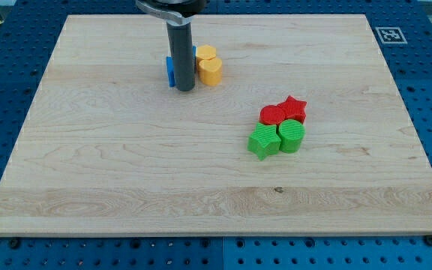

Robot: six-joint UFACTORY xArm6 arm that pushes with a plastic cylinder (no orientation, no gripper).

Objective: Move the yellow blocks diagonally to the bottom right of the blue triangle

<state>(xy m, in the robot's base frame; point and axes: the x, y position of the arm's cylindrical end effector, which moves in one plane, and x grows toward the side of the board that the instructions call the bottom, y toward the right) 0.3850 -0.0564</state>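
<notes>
The yellow blocks (pixel 209 65) are the thing to move, and they stand near the view's top, a little left of the middle of the wooden board (pixel 111 172). There seem to be two of them, touching each other, one behind the other; their exact shapes I cannot make out well, they look rounded.

There is no pincer on this arm, so nothing is open or closed and nothing is held; it ends in a dark rod, and my tip (pixel 184 90) rests on the board just beside the yellow blocks, at their left. The rod covers most of a blue block (pixel 170 69), which is probably the blue triangle, but its shape is hidden. The blue block is touching or almost touching the yellow ones; I cannot tell which.

Farther out, toward the view's right and lower, there is a tight group: a red star (pixel 294 108), a red block (pixel 272 115), a green block (pixel 263 142) and a green cylinder (pixel 292 136).

In my judgement the main risk is the blue block: the tip stands so close that a push may carry it along, and then the reference place changes. Also, two yellow blocks may separate if the push is off centre. A long push may hit the red and green group.
</notes>
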